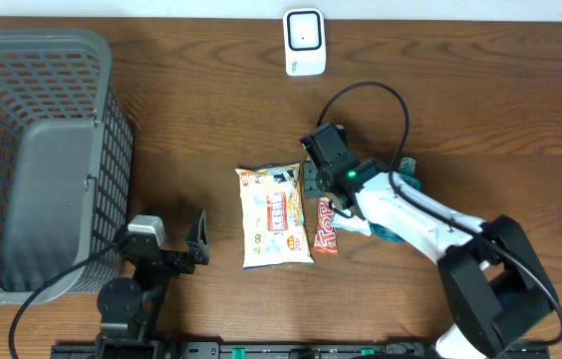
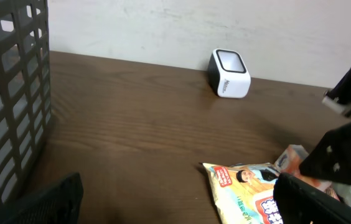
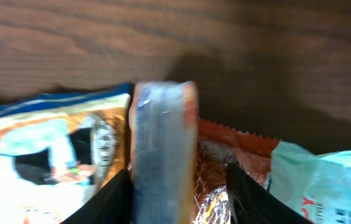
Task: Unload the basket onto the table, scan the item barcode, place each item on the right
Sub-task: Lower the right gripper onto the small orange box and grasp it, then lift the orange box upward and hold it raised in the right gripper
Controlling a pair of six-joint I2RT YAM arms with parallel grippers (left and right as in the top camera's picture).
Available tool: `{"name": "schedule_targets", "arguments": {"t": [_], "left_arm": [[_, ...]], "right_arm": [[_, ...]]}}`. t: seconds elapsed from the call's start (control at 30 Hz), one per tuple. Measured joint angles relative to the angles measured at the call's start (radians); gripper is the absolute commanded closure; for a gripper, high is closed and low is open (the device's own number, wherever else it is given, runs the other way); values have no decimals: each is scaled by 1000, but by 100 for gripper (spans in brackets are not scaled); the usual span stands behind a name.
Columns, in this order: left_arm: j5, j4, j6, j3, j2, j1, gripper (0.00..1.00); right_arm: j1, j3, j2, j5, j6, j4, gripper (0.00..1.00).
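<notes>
- Closest to the right wrist camera, the right fingers (image 3: 110, 200) show as two dark tips at the bottom of the view, one on each side of a slim pack (image 3: 163, 143).
- They stand partway apart. A strip of red wrapper (image 1: 326, 224) shows in the gap between the pack and the finger on the view's right, so the grip is not closed. Whether the other finger touches the pack cannot be told.
- That slim pack stands on edge, silvery blue on its face with an orange border. It is too blurred to read any print or barcode.
- It sits between a snack bag (image 1: 276, 214) and the red wrapper, which lie flat side by side near the middle of the bench (image 1: 191, 120).
- Beside the red wrapper, on the side away from the bag, lies a pale green pouch (image 1: 389, 231), partly under the right arm.
- From overhead, the right fingers are at the far ends of the bag and wrapper, and the pack itself is hidden beneath them.
- At the far edge of the bench stands the scanner (image 1: 304, 42), small and white with a dark window, well apart from the packs.
- Spread as wide as they go and holding nothing, the left fingers (image 2: 51, 202) sit high over the near part of the bench, between the basket (image 1: 112, 170) and the snack bag.
- On the left side of the bench is the basket, dark grey mesh.
</notes>
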Motion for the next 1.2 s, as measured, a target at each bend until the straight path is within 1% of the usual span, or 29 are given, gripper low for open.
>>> {"name": "schedule_targets", "arguments": {"t": [0.13, 0.23, 0.3, 0.37, 0.4, 0.43, 0.47, 0.6, 0.73, 0.97, 1.03, 1.07, 1.2], "left_arm": [[0, 1, 0, 0, 0, 0, 2], [0, -2, 29, 0, 0, 0, 2], [-3, -3, 57, 0, 0, 0, 2], [-3, -3, 77, 0, 0, 0, 2], [-3, -3, 84, 0, 0, 0, 2], [-3, -3, 87, 0, 0, 0, 2], [-3, -4, 91, 0, 0, 0, 2], [-3, -11, 105, 2, 0, 0, 2], [-3, -39, 106, 11, 0, 0, 2], [-3, -48, 106, 13, 0, 0, 2], [-4, -48, 106, 13, 0, 0, 2], [-3, -48, 106, 13, 0, 0, 2], [-4, -48, 106, 14, 0, 0, 2]], "right_arm": [[4, 0, 24, 1, 16, 4, 56], [20, 0, 35, 3, 22, 17, 61], [33, 0, 47, 4, 24, 24, 71], [40, 0, 56, 5, 34, 27, 88], [40, 0, 58, 5, 30, 26, 91], [40, 0, 58, 5, 33, 29, 98], [40, 0, 58, 5, 31, 34, 99], [39, 0, 58, -7, 37, 33, 99], [21, 0, 34, -73, 37, -6, 99], [-103, 1, -147, -299, -1, -131, 99], [-153, 2, -198, -450, -38, -181, 98], [-163, 2, -204, -483, -45, -190, 99], [-248, 3, -226, -829, -93, -332, 99]]}}
